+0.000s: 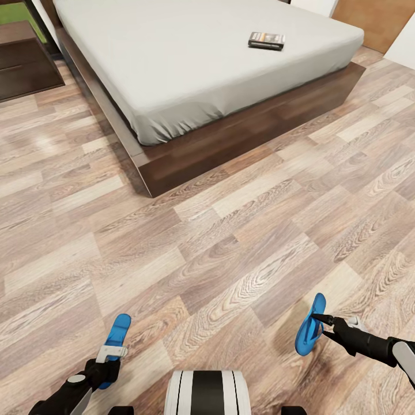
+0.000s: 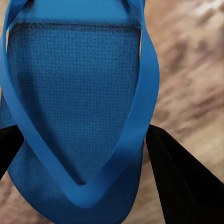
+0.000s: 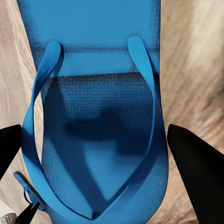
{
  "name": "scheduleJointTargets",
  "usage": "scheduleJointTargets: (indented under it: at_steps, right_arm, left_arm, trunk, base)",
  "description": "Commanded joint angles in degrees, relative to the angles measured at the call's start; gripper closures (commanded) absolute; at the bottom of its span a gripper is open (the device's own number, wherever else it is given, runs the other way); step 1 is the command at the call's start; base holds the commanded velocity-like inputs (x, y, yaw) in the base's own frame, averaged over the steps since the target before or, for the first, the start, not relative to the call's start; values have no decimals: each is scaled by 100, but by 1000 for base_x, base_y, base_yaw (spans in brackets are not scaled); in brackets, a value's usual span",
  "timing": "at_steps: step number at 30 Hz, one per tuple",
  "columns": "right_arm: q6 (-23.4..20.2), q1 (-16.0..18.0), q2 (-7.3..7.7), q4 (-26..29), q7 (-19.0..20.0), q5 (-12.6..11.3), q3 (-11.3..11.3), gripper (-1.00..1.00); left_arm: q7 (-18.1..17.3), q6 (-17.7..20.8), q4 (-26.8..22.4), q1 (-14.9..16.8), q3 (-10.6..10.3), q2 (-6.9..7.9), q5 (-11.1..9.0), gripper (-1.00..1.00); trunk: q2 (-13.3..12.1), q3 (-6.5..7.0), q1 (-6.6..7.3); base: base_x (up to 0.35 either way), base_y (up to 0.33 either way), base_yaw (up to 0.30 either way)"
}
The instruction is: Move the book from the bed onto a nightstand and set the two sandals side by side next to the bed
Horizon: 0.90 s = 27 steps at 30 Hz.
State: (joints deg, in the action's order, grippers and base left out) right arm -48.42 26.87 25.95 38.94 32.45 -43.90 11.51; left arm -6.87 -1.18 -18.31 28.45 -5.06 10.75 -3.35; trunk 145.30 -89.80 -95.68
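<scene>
Both arms were low at the near edge of the head view, each carrying a sandal. Left gripper (image 1: 109, 353) was clamped on the left sandal (image 1: 117, 340), which stuck out ahead of the jaws toward the bed; in the left wrist view the sandal (image 2: 74, 116) sat between the two dark fingers (image 2: 186, 186), strap side facing the camera. Right gripper (image 1: 325, 324) was closed on the right sandal (image 1: 310, 332), held on edge, sole roughly vertical, just past the fingertips; the right wrist view had that sandal (image 3: 98, 135) between the fingers (image 3: 198, 177), straps up. Both sandals were off the floor (image 1: 219, 253), with bare wood planks beyond the jaws. Further out, well clear of both grippers, was the bed (image 1: 190, 63), its near corner pointed at the robot. The book (image 1: 266, 40) lay flat on the mattress near the far right side. A nightstand (image 1: 26, 60) stood beside the bed at far left.
</scene>
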Motion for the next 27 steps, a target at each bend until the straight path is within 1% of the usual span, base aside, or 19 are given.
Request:
scheduleJointTargets:
  at_steps: [1,4,6,16,27]
  right_arm:
    - [-36,3,-2,0,16,5,18,100]
    - [-36,3,-2,1,16,5,18,100]
    - [-36,3,-2,0,16,5,18,100]
    - [-36,3,-2,0,16,5,18,100]
    - [-36,3,4,0,16,5,18,100]
  left_arm:
    - [2,-14,2,2,-48,6,-17,100]
    - [1,-14,2,2,-48,6,-17,100]
    - [1,-14,2,2,-48,6,-17,100]
    - [1,-14,2,2,-48,6,-17,100]
    - [1,-5,2,2,-51,6,-17,100]
  trunk:
    - [1,-3,1]
    - [1,-3,1]
    - [-2,41,6]
    - [-2,41,6]
    - [-16,285,34]
  base:
    - [0,0,0]
    - [0,0,0]
    - [0,0,0]
    - [0,0,0]
    - [0,0,0]
